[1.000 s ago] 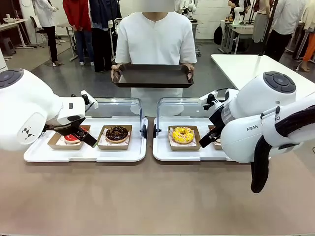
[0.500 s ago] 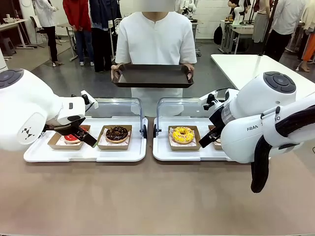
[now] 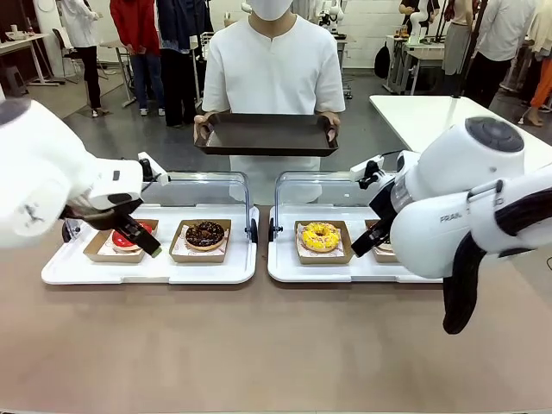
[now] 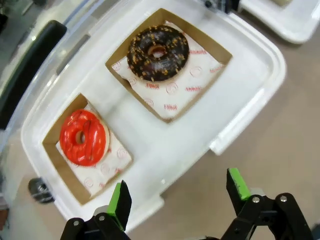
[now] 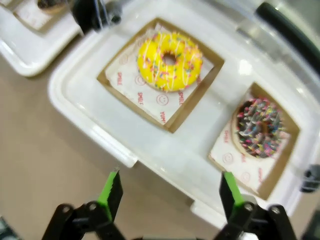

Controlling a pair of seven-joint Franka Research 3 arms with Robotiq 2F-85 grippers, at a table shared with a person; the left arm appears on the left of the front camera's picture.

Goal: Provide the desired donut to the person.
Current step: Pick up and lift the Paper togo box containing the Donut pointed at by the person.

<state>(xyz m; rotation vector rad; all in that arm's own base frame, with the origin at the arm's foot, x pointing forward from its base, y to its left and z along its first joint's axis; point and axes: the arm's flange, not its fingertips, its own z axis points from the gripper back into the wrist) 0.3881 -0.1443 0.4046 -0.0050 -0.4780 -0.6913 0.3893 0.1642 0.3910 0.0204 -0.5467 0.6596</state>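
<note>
The table (image 3: 276,345) in the foreground has a matte tan top, evenly lit, with only soft shadows. Beyond it a grey floor (image 3: 103,129) runs back into an open room. At two o'clock stands a second, white table (image 3: 448,116). Far back at eleven o'clock a small side table (image 3: 21,43) carries a bowl (image 3: 15,35), with a dark chair (image 3: 62,43) beside it. At one o'clock a white brick wall (image 3: 371,21) closes the room. Bystanders stand at eleven and two o'clock, one in a red top (image 3: 136,24).
</note>
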